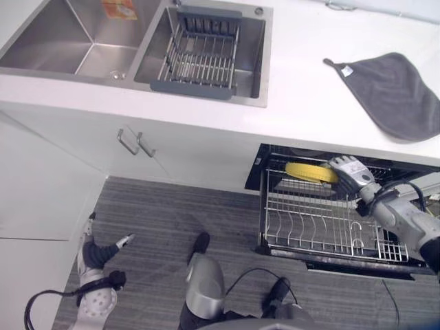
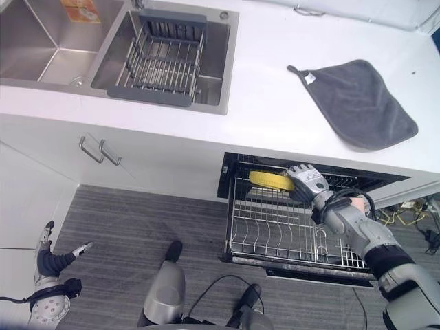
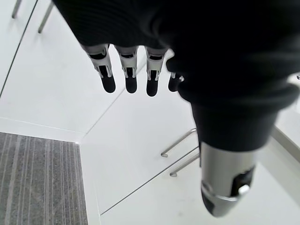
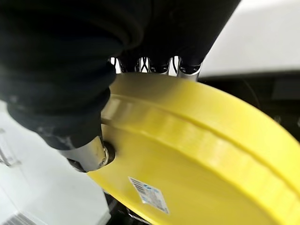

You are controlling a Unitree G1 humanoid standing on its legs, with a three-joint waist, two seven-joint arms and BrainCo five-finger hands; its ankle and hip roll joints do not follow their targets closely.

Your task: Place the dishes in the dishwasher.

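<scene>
1. While the right hand reaches over the back of the pulled-out dishwasher rack, it grips a yellow plate, fingers over the rim and thumb pressed against the underside.
2. Seen in the right wrist view, the plate lies close under the hand, its underside turned to the camera with a small white label stuck on it.
3. That plate sits steeply tilted above the rear part of the rack, just under the edge of the white counter; whether it touches the wires I cannot tell.
4. Rows of upright metal tines run across the rack, which juts out of the dark dishwasher opening over the grey striped floor.
5. On the counter above the dishwasher, a dark grey cloth lies spread flat, well apart from the sink.
6. At the counter's left end, a steel double sink holds a wire drying basket with a dark frame in its right basin.
7. Below the sink, two slim metal handles stand side by side on the white cabinet doors.
8. Down at the lower left, the left hand hangs near the white cabinet, away from the rack.
9. Its fingers are straight and relaxed in the left wrist view, holding nothing, with the cabinet fronts and handles beyond them.
</scene>
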